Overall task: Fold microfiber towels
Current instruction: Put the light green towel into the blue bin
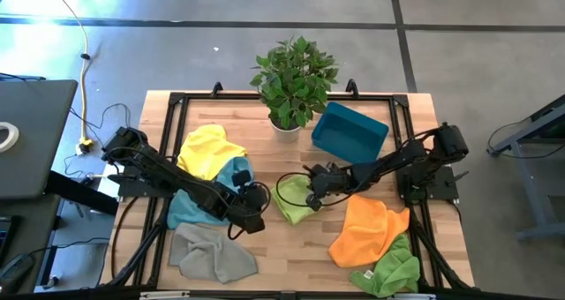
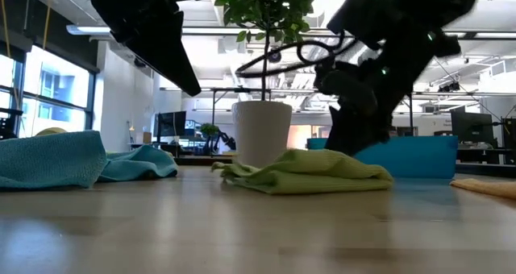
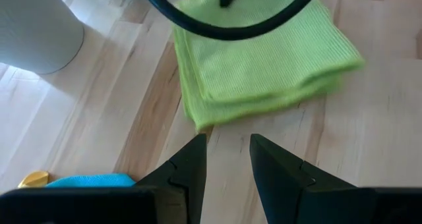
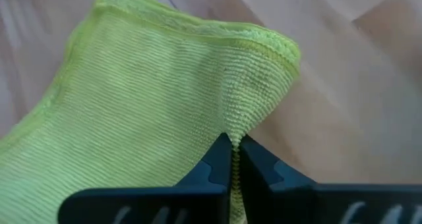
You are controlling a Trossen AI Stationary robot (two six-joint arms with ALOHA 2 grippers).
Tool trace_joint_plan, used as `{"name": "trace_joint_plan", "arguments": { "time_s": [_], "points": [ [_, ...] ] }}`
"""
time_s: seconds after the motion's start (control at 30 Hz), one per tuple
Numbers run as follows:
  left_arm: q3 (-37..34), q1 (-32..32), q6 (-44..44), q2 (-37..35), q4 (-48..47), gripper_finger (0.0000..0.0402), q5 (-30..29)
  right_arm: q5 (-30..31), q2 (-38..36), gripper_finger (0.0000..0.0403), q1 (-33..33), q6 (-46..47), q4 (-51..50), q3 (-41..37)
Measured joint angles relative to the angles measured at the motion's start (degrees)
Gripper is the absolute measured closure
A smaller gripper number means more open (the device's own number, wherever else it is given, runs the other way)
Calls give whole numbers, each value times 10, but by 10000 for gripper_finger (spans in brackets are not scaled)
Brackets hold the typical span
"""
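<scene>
A light green towel [image 1: 294, 200] lies folded on the table's middle; it also shows in the low view [image 2: 310, 174]. My right gripper [image 4: 232, 143] is shut on it, reaching in from the table's right [image 1: 314, 191]. My left gripper [image 3: 227, 147] is open and empty just left of the towel [image 3: 264, 59], above the table [image 1: 258, 212]. A yellow towel [image 1: 210, 150], a light blue towel [image 1: 205, 197] and a grey towel [image 1: 212, 251] lie at the left. An orange towel [image 1: 366, 229] and a darker green towel [image 1: 388, 269] lie at the near right. My right gripper pinches a raised ridge of the light green towel [image 4: 239, 115] between its two fingertips, close to a hemmed corner [image 4: 280, 49]. The fingers come slanting down from the table's right. The cloth puckers toward the fingertips, and the rest of the towel lies on the table.
A potted plant in a white pot [image 1: 294, 79] stands at the far middle, and a teal bin [image 1: 349, 132] stands to its right. Black frame rails [image 1: 172, 123] run along the table's edges. Bare wood [image 1: 296, 256] shows near the front middle.
</scene>
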Motion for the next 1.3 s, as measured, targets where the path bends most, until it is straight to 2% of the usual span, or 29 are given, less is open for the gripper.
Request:
{"name": "trace_joint_plan", "arguments": {
  "time_s": [0.3, 0.47, 0.77, 0.93, 1.07, 1.3],
  "points": [
    [0, 0, -1, 0, -10, 294, 0, 41, -20, 402, -33, -153, -395, 159],
    [0, 0, -2, 0, -12, 294, -2, 76, -20, 402, -65, -227, -534, 211],
    [0, 0, -10, 0, -12, 294, -6, 161, -20, 403, -146, -336, -602, 222],
    [0, 0, -11, 0, -12, 294, -13, 170, -48, 403, -178, -347, -613, 222],
    [0, 0, -11, 0, -12, 294, -22, 202, -85, 403, -206, -365, -614, 222],
    [0, 4, -12, 0, -11, 294, -30, 219, -102, 403, -271, -480, -556, 222]
  ]
}}
